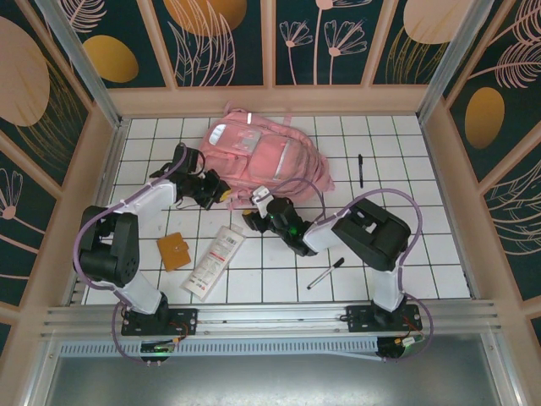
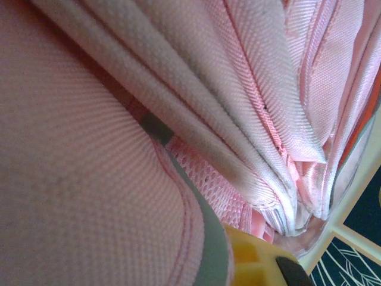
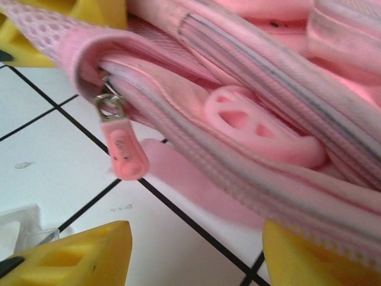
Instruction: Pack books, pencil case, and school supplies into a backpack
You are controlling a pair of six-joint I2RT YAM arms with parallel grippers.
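The pink backpack [image 1: 262, 156] lies at the back middle of the tiled table. My left gripper [image 1: 220, 193] is at its near-left edge, shut on a fold of fabric; one yellow finger [image 2: 256, 262] shows under the pink cloth [image 2: 89, 179]. My right gripper [image 1: 259, 211] sits at the near edge, open [image 3: 196, 256], the pink zipper pull [image 3: 124, 149] hanging just ahead of its fingers. The white pencil case [image 1: 214, 260] and the orange-brown square [image 1: 174, 250] lie in front. One pen [image 1: 360, 169] lies at the right, another [image 1: 325, 273] near the front. The navy book is out of view.
The left gripper's yellow fingers [image 3: 95, 12] pinch the backpack's mesh-edged rim [image 3: 71, 42] in the right wrist view. A pink strap [image 3: 196, 179] trails on the white tiles under the zipper line. Dark patterned walls [image 1: 101, 169] close in the table.
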